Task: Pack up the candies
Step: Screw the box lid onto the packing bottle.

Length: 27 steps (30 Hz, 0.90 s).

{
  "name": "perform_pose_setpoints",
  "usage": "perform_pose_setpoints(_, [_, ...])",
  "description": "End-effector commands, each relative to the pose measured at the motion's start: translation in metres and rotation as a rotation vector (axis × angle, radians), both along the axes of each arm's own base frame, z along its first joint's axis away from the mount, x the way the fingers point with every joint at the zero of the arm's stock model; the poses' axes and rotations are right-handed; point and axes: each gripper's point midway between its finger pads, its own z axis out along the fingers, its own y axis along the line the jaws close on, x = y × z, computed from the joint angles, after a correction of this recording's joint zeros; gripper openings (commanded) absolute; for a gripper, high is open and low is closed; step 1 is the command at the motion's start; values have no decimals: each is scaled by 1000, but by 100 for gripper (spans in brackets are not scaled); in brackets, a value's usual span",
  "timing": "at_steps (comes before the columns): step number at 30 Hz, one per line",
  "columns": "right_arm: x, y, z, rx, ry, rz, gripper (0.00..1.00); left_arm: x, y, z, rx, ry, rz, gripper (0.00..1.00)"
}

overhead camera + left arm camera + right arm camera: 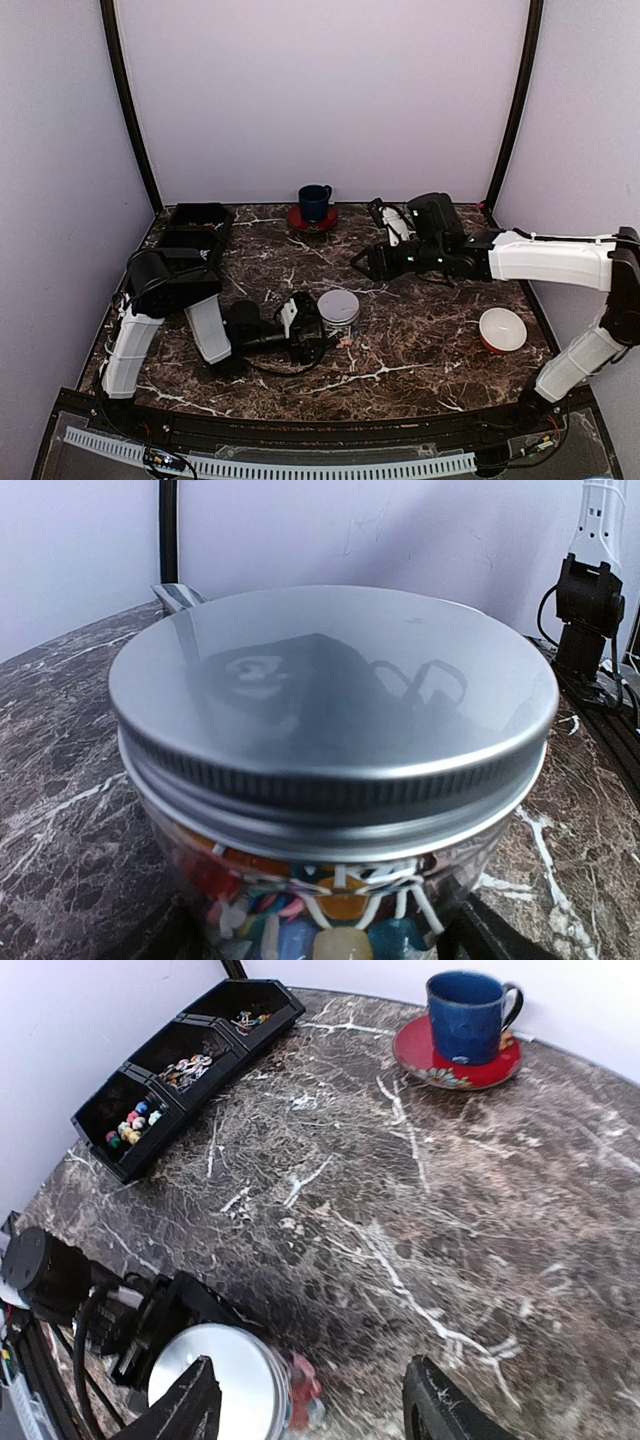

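A clear jar [250, 900] with a silver screw lid [330, 695] stands on the marble table, seen from above as a round lid [338, 307]. Multicoloured candies [345, 920] and thin pale sticks show through its glass. My left gripper [325, 322] is shut on the jar's body, and one dark finger [485, 935] shows at the bottom right corner. My right gripper [362, 263] hangs open in the air behind and to the right of the jar. Its fingers [190, 1405] stand wide apart with nothing between them, and the lid [225, 1380] lies below its left finger.
A row of black bins [175, 1065] [195, 225] holding loose candies [130, 1125] sits at the back left. At the back centre a blue cup [468, 1002] stands on a red saucer [440, 1060]. A white bowl [502, 328] sits at the right.
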Motion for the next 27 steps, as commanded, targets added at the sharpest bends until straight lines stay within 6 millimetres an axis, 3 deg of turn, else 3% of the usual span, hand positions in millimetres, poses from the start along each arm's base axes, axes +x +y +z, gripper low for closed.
perform_pose_setpoints(1, [-2, 33, -5, 89, 134, 123, 57, -12, 0, -12, 23, 34, -55, 78])
perform_pose_setpoints(5, [-2, 42, -25, 86, 212, 153, 50, -13, 0, -12, 21, 33, -61, 77])
perform_pose_setpoints(12, [-11, 38, -47, 77, 286, 166, 41, -13, -1, -11, 17, 34, -64, 77])
perform_pose_setpoints(23, [-28, 33, -59, 84, 344, 192, 24, -11, -1, -12, 18, 36, -53, 77])
perform_pose_setpoints(27, [-34, 29, -59, 90, 354, 196, 11, -8, 0, -12, 18, 40, -37, 77])
